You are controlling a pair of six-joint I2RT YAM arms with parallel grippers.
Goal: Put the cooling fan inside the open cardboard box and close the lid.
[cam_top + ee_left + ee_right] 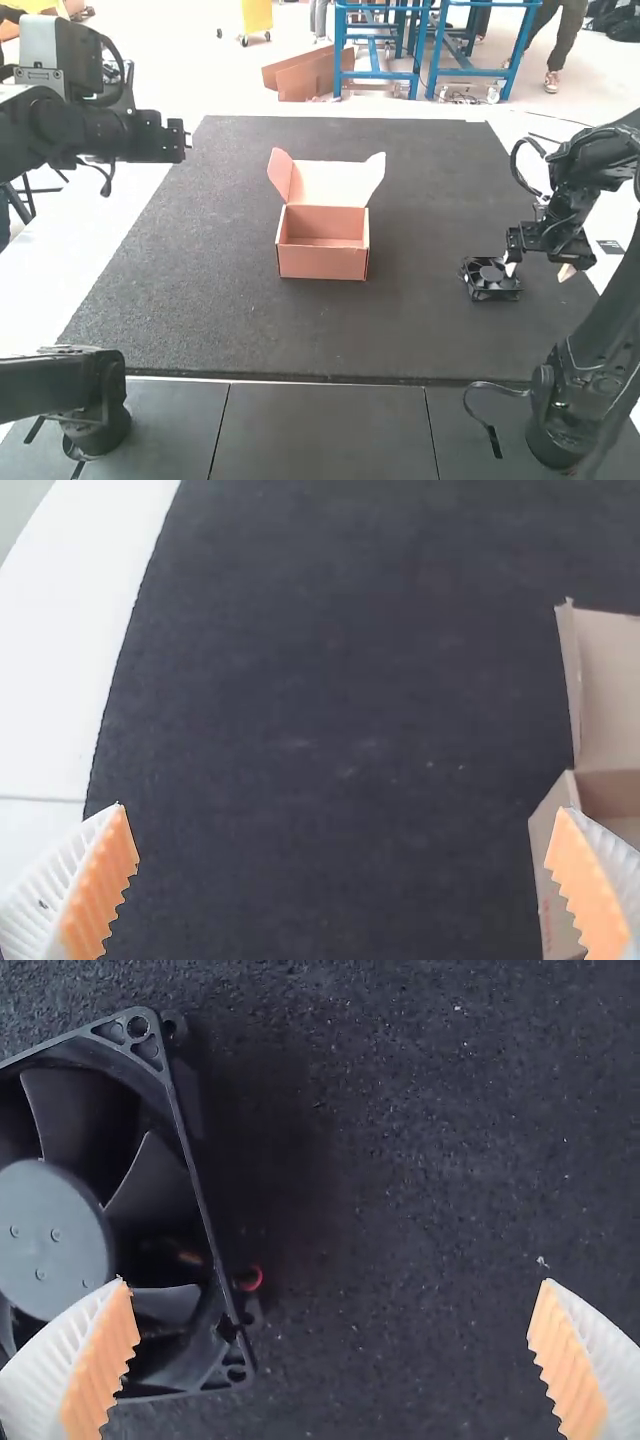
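Note:
A black square cooling fan (490, 278) lies flat on the dark mat, right of the open cardboard box (322, 240). The box's lid (330, 180) stands up at its far side. My right gripper (538, 266) hovers open just over the fan's right edge; in the right wrist view the fan (90, 1240) lies under one fingertip (95, 1360), with the other fingertip (570, 1355) over bare mat. My left gripper (180, 140) is held high at the far left, open, and its wrist view shows its fingertips (95, 880) over the mat with the box's corner (600, 740) at the edge.
The black mat (200, 280) covers most of the white table, with its front edge near the arm bases. Bare white tabletop (60, 250) borders it on the left. Wide free mat lies between the box and the fan.

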